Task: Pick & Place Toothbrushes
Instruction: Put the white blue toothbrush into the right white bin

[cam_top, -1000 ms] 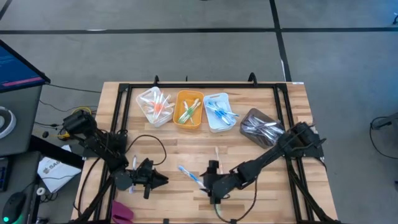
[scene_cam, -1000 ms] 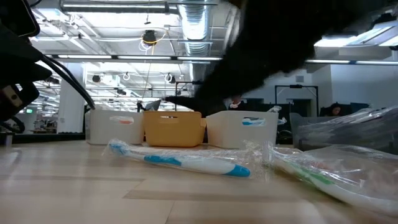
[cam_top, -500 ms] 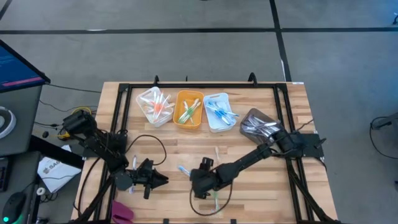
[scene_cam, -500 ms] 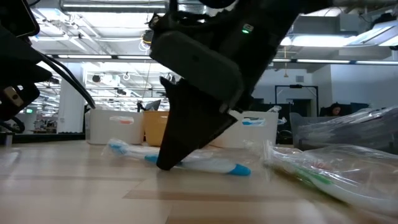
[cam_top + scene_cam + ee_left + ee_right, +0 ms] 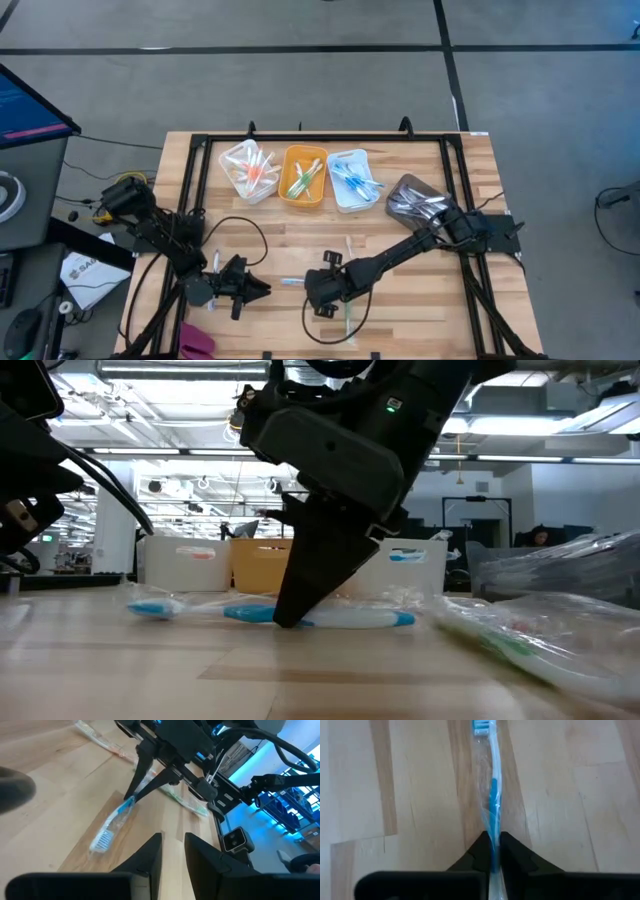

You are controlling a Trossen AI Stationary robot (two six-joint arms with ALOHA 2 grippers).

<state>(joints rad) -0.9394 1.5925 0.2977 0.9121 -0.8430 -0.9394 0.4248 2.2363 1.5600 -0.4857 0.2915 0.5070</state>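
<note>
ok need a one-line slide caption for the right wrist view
Right gripper shut on a wrapped blue-and-white toothbrush lying flat on the wooden table.

table: pale wooden plank top point(image 5: 300, 235) with a black frame round its edge
blue-and-white toothbrush: in a clear wrapper, lying flat on the wood point(image 5: 292, 283) point(image 5: 330, 618) point(image 5: 492, 780), pinched between the right gripper's fingers point(image 5: 492, 851), its bristle end reaching out past the fingertips
green toothbrush point(image 5: 346, 318): wrapped, flat on the wood just behind the right gripper's fingers
third wrapped toothbrush: pale, on the wood beyond the right fingers, toward the bins point(image 5: 349, 247)
bins: white point(image 5: 247, 170), orange point(image 5: 303, 178) and white point(image 5: 351, 180), side by side on the far part of the table, well apart from both grippers' fingers
plastic bag: grey, beside the bins point(image 5: 418, 204)
black cable: looped on the wood near the left fingers point(image 5: 240, 228)
</note>
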